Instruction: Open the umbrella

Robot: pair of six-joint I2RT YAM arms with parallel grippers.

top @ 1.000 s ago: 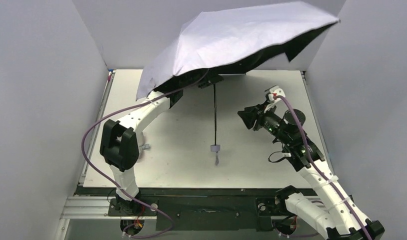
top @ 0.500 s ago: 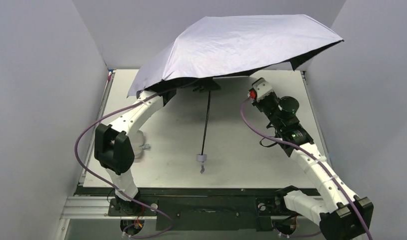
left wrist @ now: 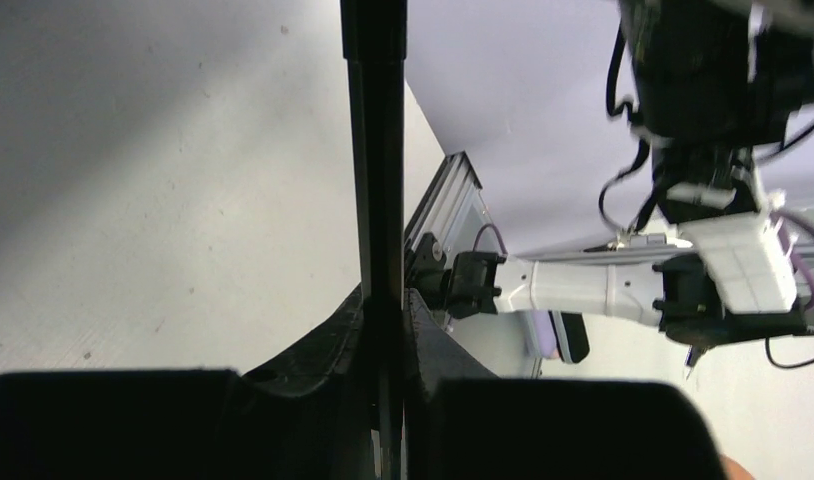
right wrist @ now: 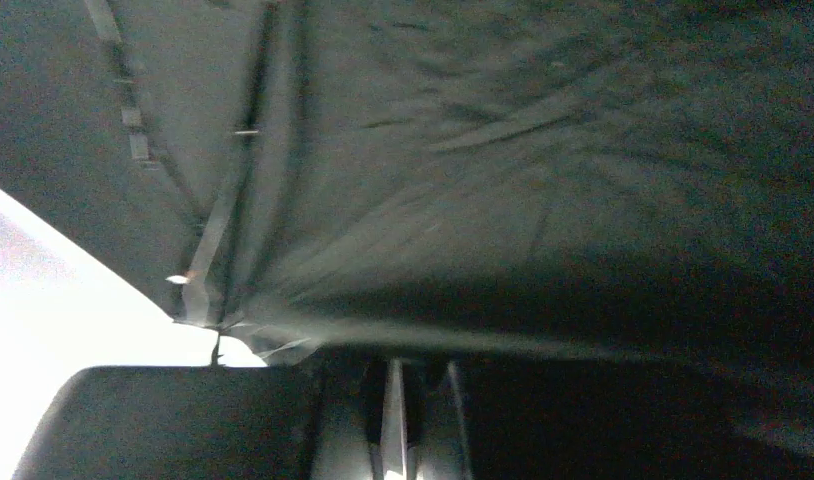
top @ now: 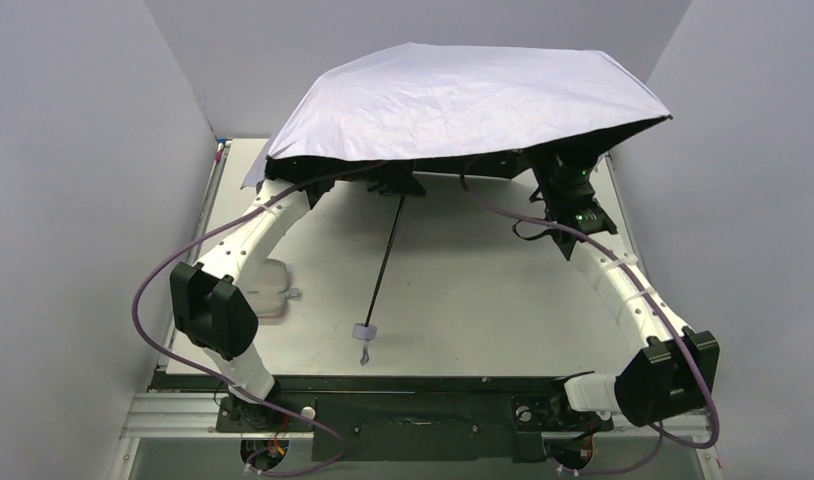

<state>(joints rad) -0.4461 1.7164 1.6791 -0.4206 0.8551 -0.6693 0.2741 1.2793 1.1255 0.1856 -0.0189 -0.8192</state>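
Note:
The umbrella [top: 463, 95] is open, its pale lavender canopy spread over the back of the table, black lining below. Its thin black shaft [top: 383, 265] slants down toward the front, ending in the small pale handle [top: 363, 331] with a loop, above the table. My left gripper [left wrist: 383, 300] is shut on the shaft [left wrist: 373, 150] just under the canopy. My right gripper [right wrist: 395, 375] points up at the black lining [right wrist: 503, 150] under the canopy's right side, fingers together with nothing seen between them. In the top view the right gripper's tips are hidden by the canopy.
A soft pale sleeve pouch [top: 268, 295] lies on the white table [top: 483, 300] beside the left arm's elbow. Grey walls close in on the left, back and right. The right arm [top: 623, 290] arches along the right side.
The canopy has come forward and levelled and shifted left. The shaft has swung so the handle moved toward the front left. The right arm reached back under the canopy's right edge.

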